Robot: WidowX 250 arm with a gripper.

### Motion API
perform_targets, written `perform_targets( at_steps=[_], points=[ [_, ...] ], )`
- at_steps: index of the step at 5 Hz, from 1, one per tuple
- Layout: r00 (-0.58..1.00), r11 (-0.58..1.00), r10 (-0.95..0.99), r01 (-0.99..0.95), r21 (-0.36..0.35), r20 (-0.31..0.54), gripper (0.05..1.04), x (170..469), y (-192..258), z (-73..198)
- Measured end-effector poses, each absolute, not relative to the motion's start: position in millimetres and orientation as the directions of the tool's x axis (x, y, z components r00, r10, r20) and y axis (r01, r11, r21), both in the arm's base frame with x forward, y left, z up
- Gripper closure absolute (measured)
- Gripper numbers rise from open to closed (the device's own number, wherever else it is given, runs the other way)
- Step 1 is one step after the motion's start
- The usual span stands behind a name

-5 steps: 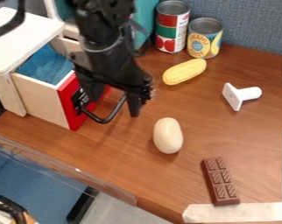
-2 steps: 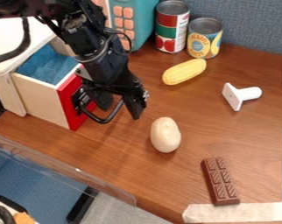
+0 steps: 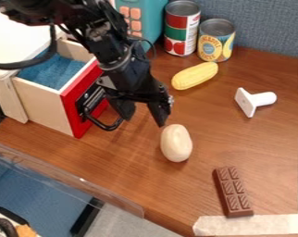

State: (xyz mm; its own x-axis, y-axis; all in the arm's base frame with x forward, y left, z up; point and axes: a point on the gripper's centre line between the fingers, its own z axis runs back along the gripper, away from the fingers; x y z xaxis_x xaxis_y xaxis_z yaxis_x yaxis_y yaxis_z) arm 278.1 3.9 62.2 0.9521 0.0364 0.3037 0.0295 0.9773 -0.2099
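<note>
wooden tabletop (image 3: 263, 143) — tool (image 3: 143, 116), fingers apart, near a pale ovoid (image 3: 176, 143) — two labelled cans (image 3: 182, 30) behind.

one camera above table (image 3: 130, 166), fairly close, slanting down toward blue-grey partition (image 3: 272, 28) behind

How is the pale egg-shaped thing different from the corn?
The egg-shaped thing is cream and smooth; the corn is yellow and bumpy. The egg-shaped thing is plumper, the corn slimmer and longer. Both are rounded and lie on the wooden tabletop.
</note>
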Motion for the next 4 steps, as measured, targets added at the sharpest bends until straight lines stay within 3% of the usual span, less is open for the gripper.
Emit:
perform_targets(
  at_steps=[4],
  points=[
    [0.939,0.982,0.093,-0.032,-0.186,0.330,0.083,310,-2,35]
  ],
)
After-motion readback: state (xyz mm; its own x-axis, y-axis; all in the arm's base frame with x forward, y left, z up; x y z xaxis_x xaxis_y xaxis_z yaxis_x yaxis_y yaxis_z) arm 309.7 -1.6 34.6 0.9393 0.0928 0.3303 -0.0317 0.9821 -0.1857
